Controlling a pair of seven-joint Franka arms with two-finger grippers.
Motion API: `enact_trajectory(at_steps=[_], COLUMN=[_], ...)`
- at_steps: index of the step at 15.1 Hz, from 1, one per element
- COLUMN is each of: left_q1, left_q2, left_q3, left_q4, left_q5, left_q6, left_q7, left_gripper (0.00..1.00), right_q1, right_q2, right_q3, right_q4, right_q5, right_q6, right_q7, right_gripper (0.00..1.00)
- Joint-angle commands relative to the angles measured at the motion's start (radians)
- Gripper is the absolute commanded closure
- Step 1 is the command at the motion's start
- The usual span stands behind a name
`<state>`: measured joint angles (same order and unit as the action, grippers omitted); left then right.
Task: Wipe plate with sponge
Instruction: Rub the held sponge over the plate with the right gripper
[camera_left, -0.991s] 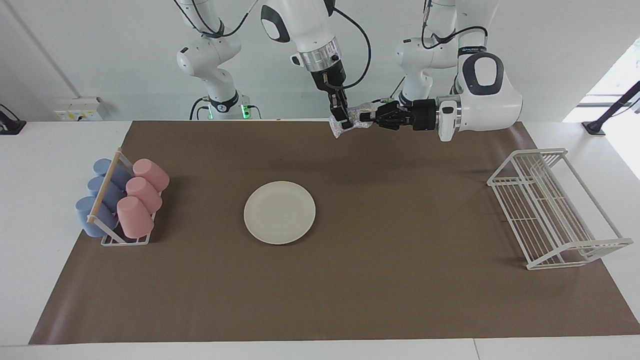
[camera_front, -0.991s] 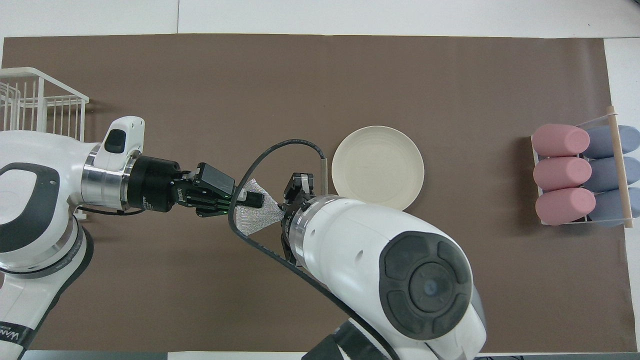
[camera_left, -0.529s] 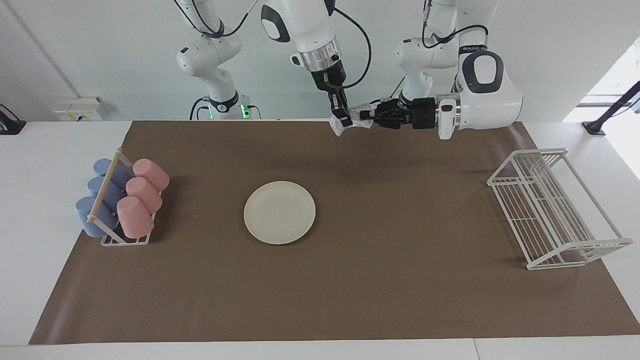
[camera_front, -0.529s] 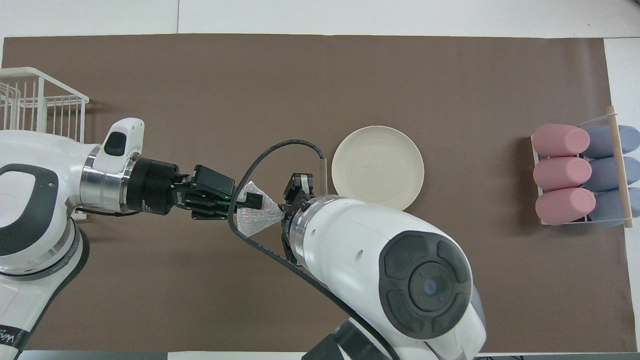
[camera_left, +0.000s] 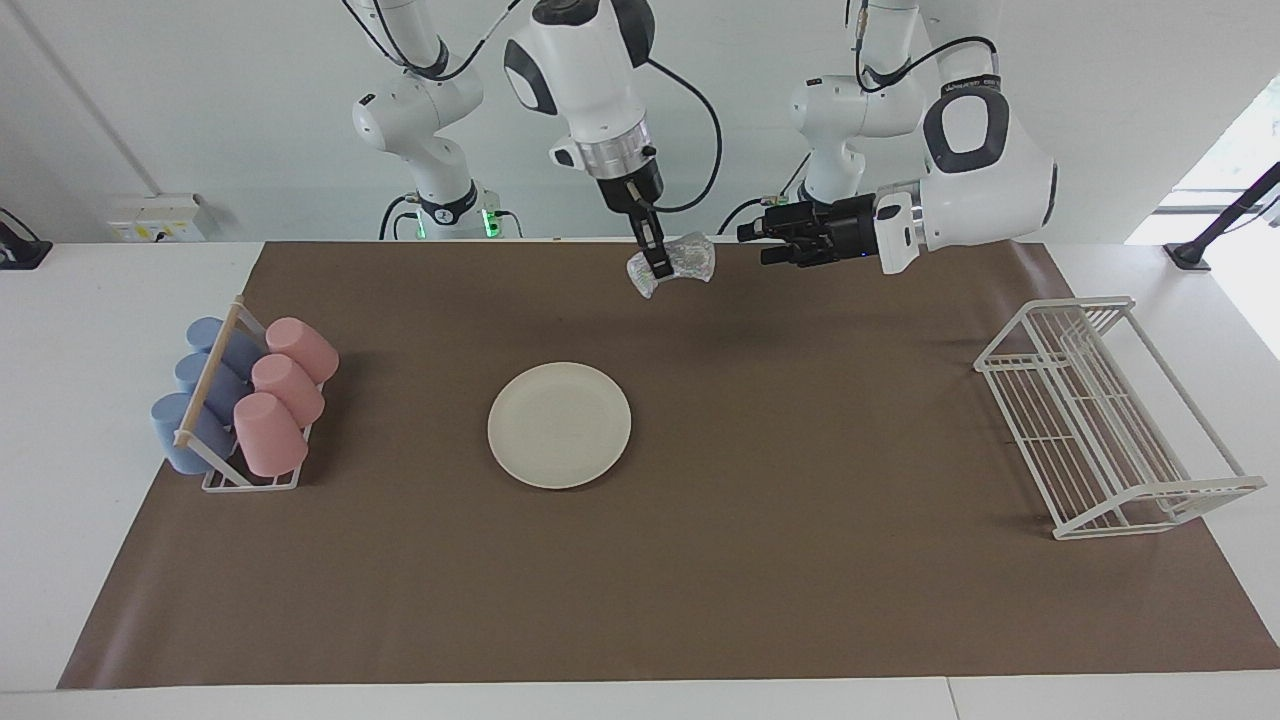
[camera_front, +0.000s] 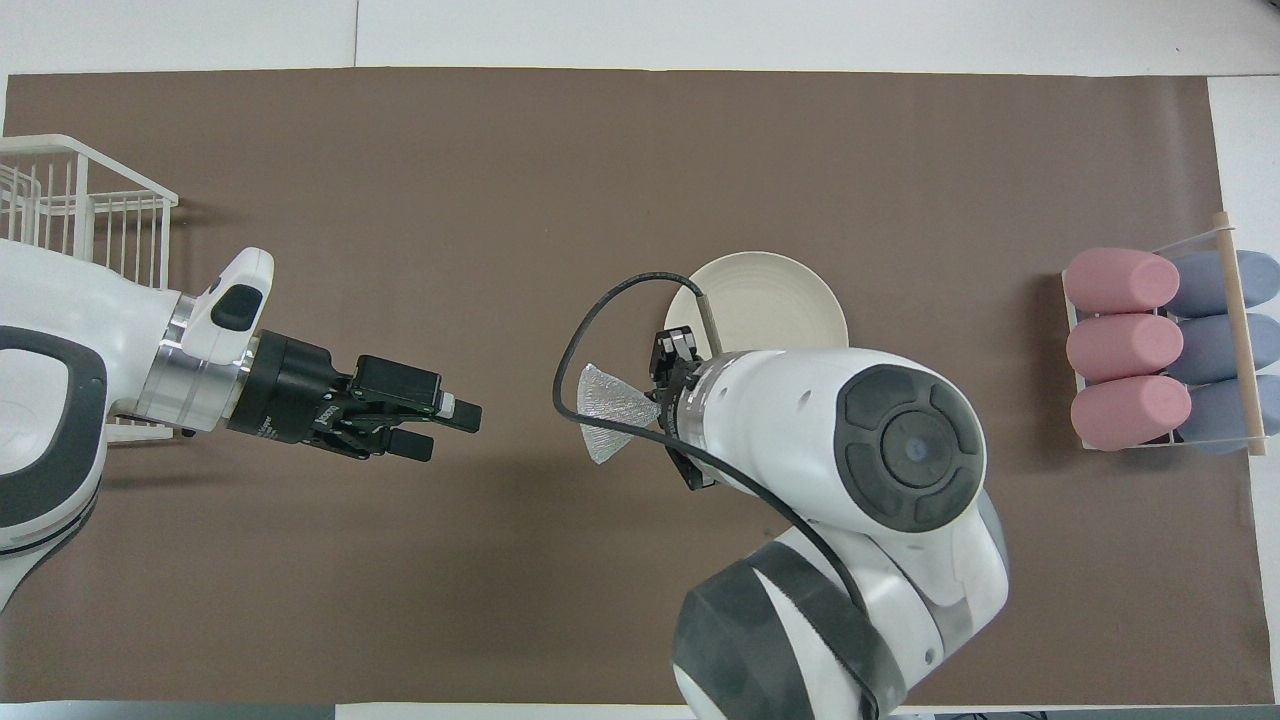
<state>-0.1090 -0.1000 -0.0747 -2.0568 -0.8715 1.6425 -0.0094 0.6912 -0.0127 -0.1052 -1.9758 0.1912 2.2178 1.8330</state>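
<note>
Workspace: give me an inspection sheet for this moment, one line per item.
Surface: brown mat over a white table.
Plate: plate flat on the mat, mid-table, nothing on it.
Sponge: sponge held in the air, above the middle of the mat.
Clutter: rack of pink and blue cups at the right arm's end; white wire rack at the left arm's end.
End effectors: right end effector shut on the sponge; left end effector open, apart from the sponge, holding nothing.
Cables: black cable looping off the right arm's wrist, over the plate's rim in the overhead view.
Surroundings: white wall, wall socket.
</note>
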Motion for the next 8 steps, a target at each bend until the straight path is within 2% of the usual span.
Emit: enact_trajectory(at_steps=[1, 4, 6, 8], left_q1=[0.002, 0.028, 0.043, 0.049], left_q2=[-0.010, -0.004, -0.003, -0.003], left_q3=[0.000, 0.000, 0.000, 0.000], left_q4=[0.007, 0.010, 0.017, 0.017], left_q5=[0.197, 0.391, 0.494, 0.577], left_q6=[0.043, 0.091, 0.115, 0.140], left_q7=[-0.020, -0.015, -0.014, -0.017], left_gripper=[0.00, 0.00, 0.00, 0.00], right_q1=[-0.047, -0.140, -0.168, -0.157], right_q2=[0.088, 0.125, 0.189, 0.261], right_q3=[0.009, 0.009, 0.009, 0.010], right_q4=[-0.081, -0.208, -0.218, -0.216], right_q5=[0.001, 0.004, 0.008, 0.019], right_q6=[0.152, 0.316, 0.336, 0.440], right_q7=[-0.153, -0.349, -0.421, -0.425], right_gripper=[1.00, 1.00, 1.00, 1.00])
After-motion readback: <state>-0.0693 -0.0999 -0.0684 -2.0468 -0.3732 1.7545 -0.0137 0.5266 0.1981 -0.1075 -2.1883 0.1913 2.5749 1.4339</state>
